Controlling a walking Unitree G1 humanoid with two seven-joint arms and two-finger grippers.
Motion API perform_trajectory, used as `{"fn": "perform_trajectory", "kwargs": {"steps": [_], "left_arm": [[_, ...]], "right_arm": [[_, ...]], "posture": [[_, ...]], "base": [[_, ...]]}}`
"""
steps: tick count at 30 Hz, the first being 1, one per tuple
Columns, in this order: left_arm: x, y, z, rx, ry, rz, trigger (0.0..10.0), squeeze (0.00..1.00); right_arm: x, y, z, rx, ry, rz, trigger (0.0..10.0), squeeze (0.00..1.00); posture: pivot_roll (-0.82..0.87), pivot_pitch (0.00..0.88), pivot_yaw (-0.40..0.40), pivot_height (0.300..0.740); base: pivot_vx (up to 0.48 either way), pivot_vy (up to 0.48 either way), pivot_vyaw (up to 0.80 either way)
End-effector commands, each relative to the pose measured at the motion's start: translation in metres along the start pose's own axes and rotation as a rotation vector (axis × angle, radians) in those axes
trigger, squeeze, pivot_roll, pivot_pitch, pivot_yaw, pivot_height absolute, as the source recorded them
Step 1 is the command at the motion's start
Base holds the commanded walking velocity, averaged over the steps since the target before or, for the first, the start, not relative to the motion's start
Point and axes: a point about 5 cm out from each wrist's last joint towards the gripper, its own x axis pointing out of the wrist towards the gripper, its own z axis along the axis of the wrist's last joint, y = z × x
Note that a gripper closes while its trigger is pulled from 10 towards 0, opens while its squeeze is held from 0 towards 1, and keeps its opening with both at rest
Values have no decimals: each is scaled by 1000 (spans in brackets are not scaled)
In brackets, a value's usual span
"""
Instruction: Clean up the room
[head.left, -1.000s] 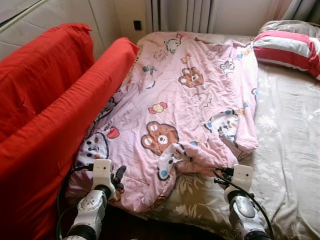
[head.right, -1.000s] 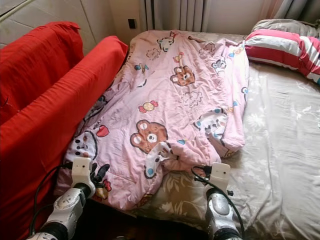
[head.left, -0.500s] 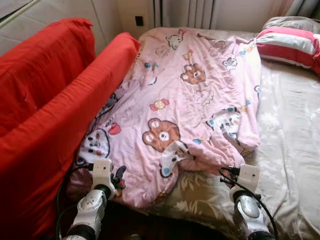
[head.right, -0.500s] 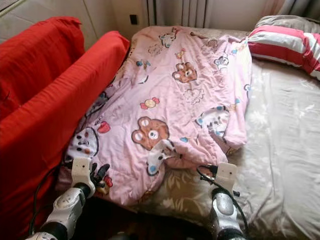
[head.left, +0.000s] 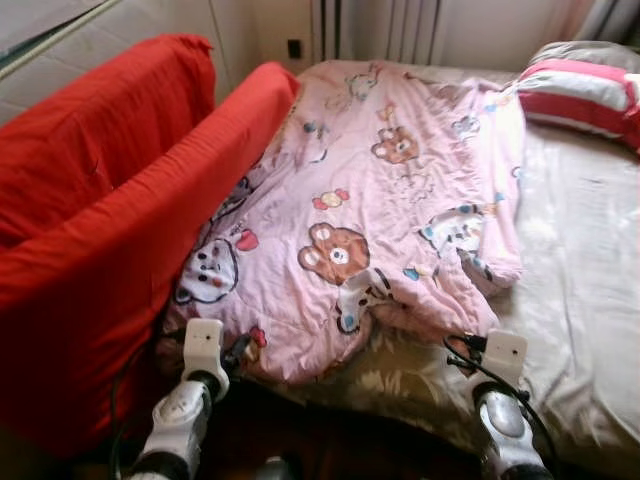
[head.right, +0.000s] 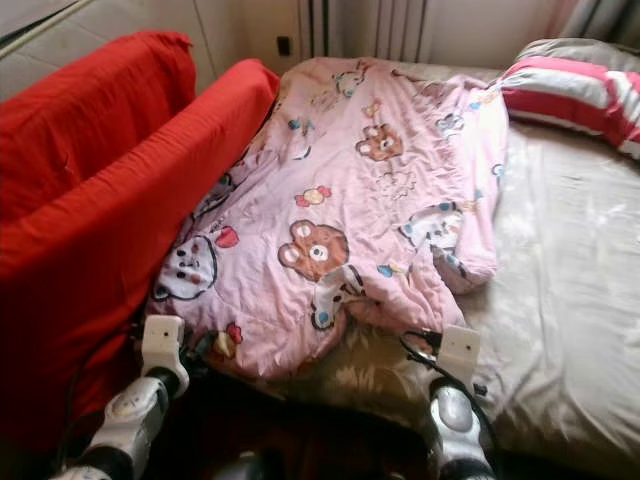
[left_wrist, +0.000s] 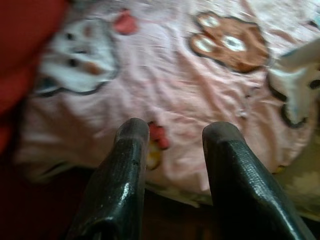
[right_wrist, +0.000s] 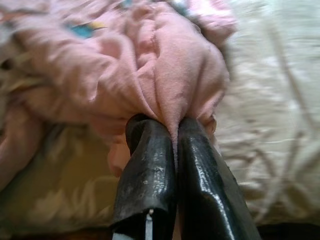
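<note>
A pink quilt (head.left: 380, 200) printed with bears and other cartoon animals lies spread over the left half of the bed, up against the red folded mattress. My right gripper (right_wrist: 172, 122) is shut on a bunched fold at the quilt's near right edge (head.left: 455, 325); its wrist (head.left: 503, 355) sits just below that fold. My left gripper (left_wrist: 175, 132) is open, its fingers (left_wrist: 131, 145) hovering just short of the quilt's near left corner (head.left: 255, 345) with nothing between them.
A red folded mattress stands tight against the bed's left side. A beige flowered sheet (head.left: 580, 260) covers the bed's right half, with a red-and-white striped pillow (head.left: 590, 90) at its far right. Curtains (head.left: 375, 25) hang behind. Dark floor (head.left: 330, 440) lies below.
The whole view has shifted, so the camera moved. The quilt's near edge now sits higher in the picture, and the left fingers are at its corner rather than over it. The right gripper keeps its hold.
</note>
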Motion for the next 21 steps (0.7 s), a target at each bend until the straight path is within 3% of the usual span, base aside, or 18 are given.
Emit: {"fn": "perform_trajectory", "kwargs": {"steps": [1,6,8,14,15,21], "left_arm": [[-7,4,-12,1,43,8,10000,0],[-6,4,-11,3,41,6,10000,0],[-6,5,-11,4,40,7,10000,0],[-7,5,-12,8,45,10,10000,0],[-7,4,-13,9,48,8,10000,0],[-7,4,-13,11,52,6,10000,0]], "right_arm": [[1,-6,2,18,-9,-37,10000,0],[3,-24,8,12,-26,-141,10000,0],[4,-44,12,1,-39,-250,10000,0],[1,-72,15,8,-61,-388,10000,0],[-2,-83,15,5,-63,-445,10000,0],[-17,-111,2,-41,-41,-611,10000,0]], "posture": [[38,118,73,740],[39,120,76,740],[38,124,78,740],[33,130,81,740],[29,132,82,740],[21,135,82,740]], "base": [[-277,0,0],[-279,0,0],[-135,0,0],[0,0,0],[0,0,0],[0,0,0]]}}
